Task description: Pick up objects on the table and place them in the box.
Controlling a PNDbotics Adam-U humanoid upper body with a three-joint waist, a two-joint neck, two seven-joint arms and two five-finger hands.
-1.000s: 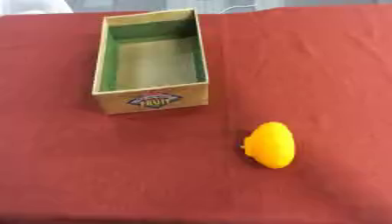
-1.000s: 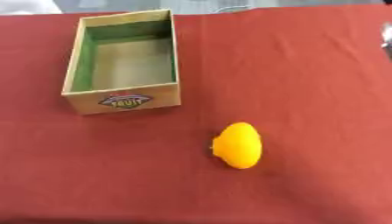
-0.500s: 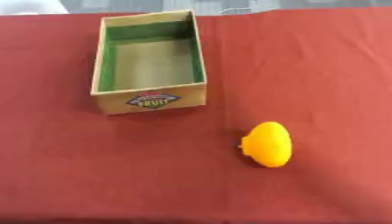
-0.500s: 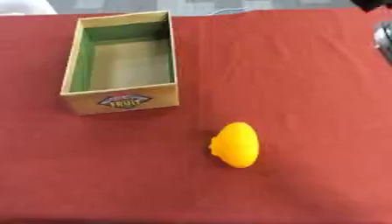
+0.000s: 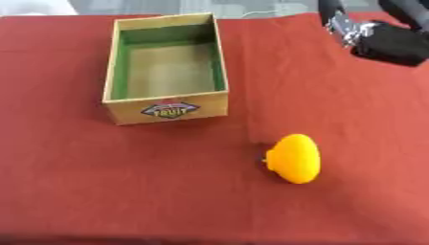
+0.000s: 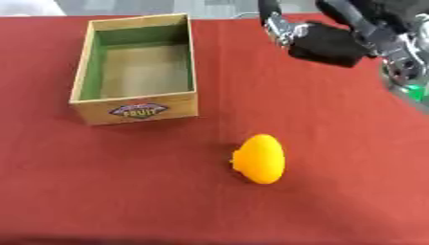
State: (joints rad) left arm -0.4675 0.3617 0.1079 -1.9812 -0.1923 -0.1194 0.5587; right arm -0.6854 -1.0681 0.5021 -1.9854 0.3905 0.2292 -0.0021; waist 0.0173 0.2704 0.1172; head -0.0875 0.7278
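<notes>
the orange mango-shaped fruit lies on the red tablecloth, in front of and to the right of the cardboard fruit box and apart from it, so nothing has been placed yet (the box's green-lined inside looks empty). the right hand hangs over the far right of the table, well apart from the fruit and holding nothing, though whether its fingers are curled or straight cannot be told. by this look the whole job is left: reach, grasp, carry and drop into the box; the left hand shows in neither view.
</notes>
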